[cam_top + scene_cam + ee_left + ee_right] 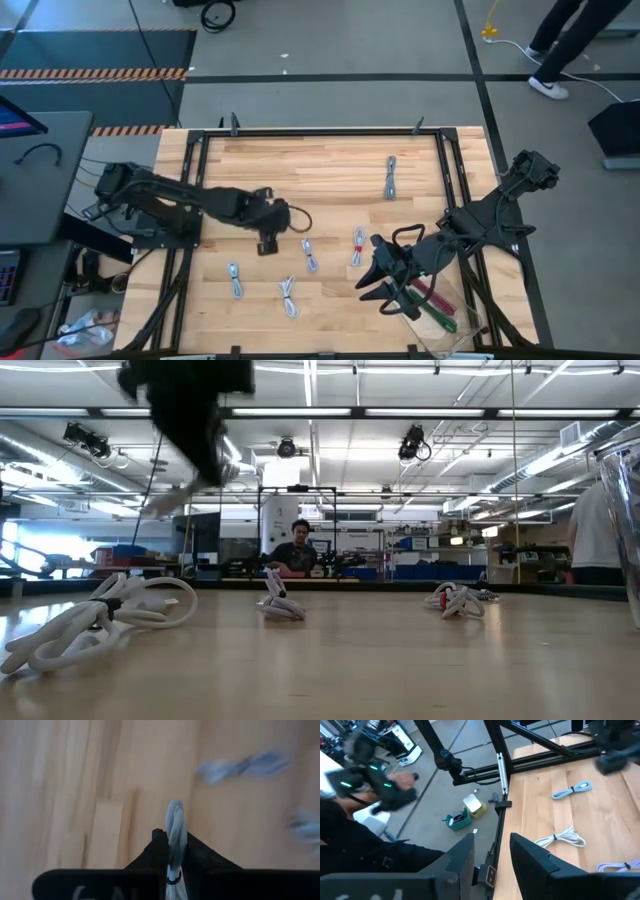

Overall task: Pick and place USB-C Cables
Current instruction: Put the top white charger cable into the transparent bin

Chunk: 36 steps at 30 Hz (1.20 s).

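Note:
My left gripper [268, 243] hovers over the middle of the table, shut on a grey USB-C cable bundle [175, 822]. Several more grey-white bundles lie flat on the wood [390, 177] [310, 254] [234, 280] [289, 297]; another one [357, 245] has a red tie. My right gripper [375, 290] hangs open and empty at the near right, beside a clear tray [470, 325]. In the tray lie a green bundle [442, 320] and a reddish one [430, 293]. My left gripper pinches the grey bundle between its two fingers, just above its dark tie [171, 880]. The looped end [175, 812] sticks out past the fingertips [159, 837]. The fingers slant steeply down and lie across the bundle, which is clear of the table.
A black metal frame [300, 135] runs round the tabletop. In the low view three bundles [100, 615] [280, 605] [455, 600] lie across the table and the tray's clear wall [625, 530] stands at the right. People stand beyond the table [295, 550].

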### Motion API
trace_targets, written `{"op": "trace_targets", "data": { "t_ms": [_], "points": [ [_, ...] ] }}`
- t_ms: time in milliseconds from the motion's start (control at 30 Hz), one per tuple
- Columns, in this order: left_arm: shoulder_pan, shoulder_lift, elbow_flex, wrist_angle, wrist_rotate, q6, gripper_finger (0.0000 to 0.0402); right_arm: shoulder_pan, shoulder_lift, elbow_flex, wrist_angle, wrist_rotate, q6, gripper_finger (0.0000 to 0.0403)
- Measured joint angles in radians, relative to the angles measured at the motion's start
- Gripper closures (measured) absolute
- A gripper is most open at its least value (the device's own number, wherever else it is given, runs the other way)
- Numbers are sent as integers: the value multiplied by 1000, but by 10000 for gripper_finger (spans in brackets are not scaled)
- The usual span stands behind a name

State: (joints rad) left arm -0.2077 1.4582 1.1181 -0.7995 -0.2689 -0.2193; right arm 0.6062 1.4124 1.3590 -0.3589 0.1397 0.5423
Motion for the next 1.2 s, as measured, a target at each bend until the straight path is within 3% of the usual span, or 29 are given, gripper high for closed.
{"op": "trace_targets", "data": {
  "t_ms": [267, 367, 533, 733, 1000, 1200],
  "points": [
    [-226, -20, 273, -64, -194, 13, 369, -7, 0, 0, 5, -2, -19, 273],
    [-294, -27, 351, 13, -255, 75, 369, -8, 2, 0, 6, 0, -70, 273],
    [-388, -26, 443, 142, -304, 235, 369, -18, 24, -6, 16, 138, -222, 273],
    [-409, -25, 505, 252, -315, 330, 369, -53, 110, -17, 111, 358, -496, 273],
    [-409, -25, 514, 323, -311, 327, 369, -115, 264, -18, 429, 392, -803, 260],
    [-409, -25, 514, 293, -310, 299, 369, -110, 282, -18, 587, 521, -929, 230]
  ]
}}
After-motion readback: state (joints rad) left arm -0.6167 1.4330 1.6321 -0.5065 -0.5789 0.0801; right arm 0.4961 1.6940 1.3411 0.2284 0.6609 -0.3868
